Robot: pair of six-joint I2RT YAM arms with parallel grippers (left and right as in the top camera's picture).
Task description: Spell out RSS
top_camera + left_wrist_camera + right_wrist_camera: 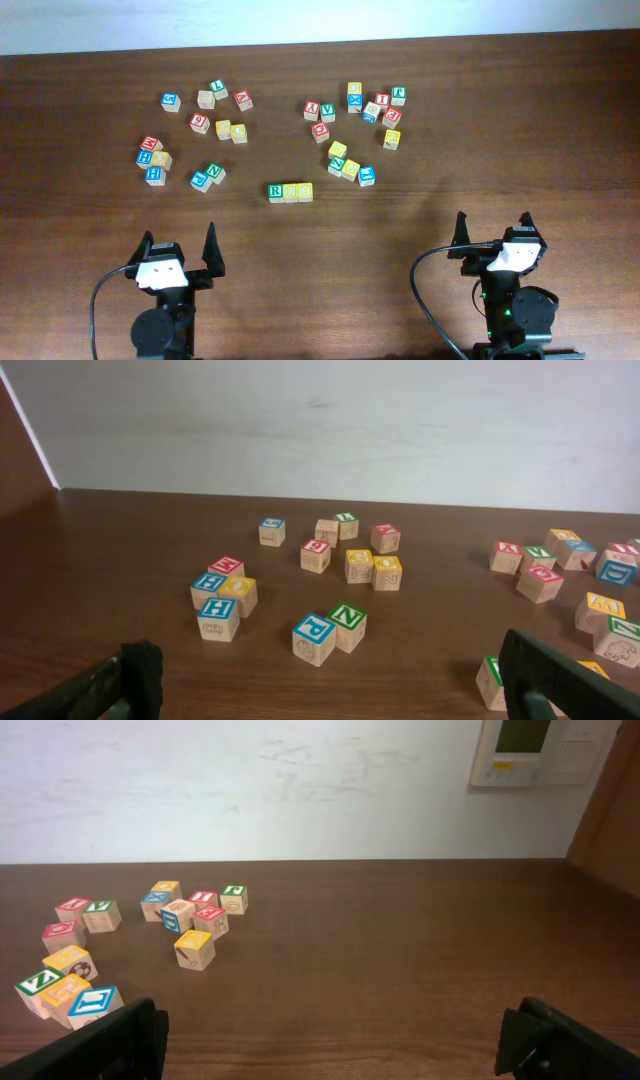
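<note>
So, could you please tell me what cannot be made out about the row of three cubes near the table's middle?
- Overhead: the letters on the two yellow cubes beside the R cube are too pale and small to read.
- Left wrist: that row is mostly hidden behind the left gripper's finger; only slivers show.
- Right wrist: the row lies outside the frame.

— Where's the open room?
— Near side: bare table (330, 250) all the way up to the RSS row (290, 191).
— Farther back?
— The left cube cluster (223, 129) and right cube cluster (338, 150) block the flanks; an open lane runs between them.
</note>
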